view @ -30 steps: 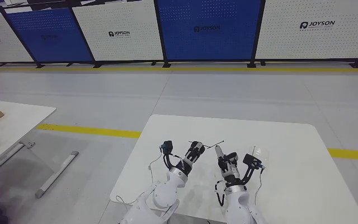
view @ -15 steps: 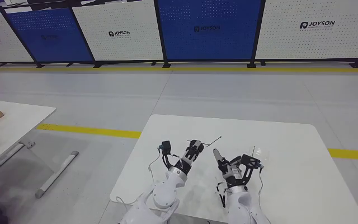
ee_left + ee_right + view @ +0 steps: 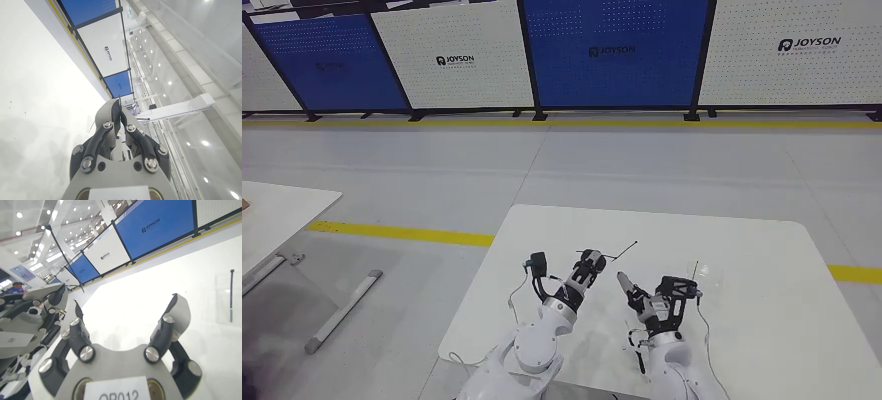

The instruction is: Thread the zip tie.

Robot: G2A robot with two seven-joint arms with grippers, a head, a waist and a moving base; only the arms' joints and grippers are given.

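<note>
My left gripper [image 3: 591, 263] [image 3: 120, 107] is shut on a thin black zip tie [image 3: 618, 250], whose tip [image 3: 119, 98] pokes out past the fingertips. In the right wrist view that gripper [image 3: 56, 292] sits off to one side, and the tie's long strap [image 3: 64, 256] slants up from it. My right gripper [image 3: 652, 286] [image 3: 125, 299] hovers open well above the white table [image 3: 742, 240], beside the left one. It holds nothing and is clear of the strap.
A second black zip tie [image 3: 231, 294] lies on a clear plastic sheet [image 3: 223, 298] on the table beyond the right gripper, also visible as a thin tie [image 3: 695, 270] from above. Blue and white partition panels [image 3: 612, 50] stand across the floor.
The right gripper has opened wider and sunk a little. The left gripper has stayed nearly in place with the tie.
</note>
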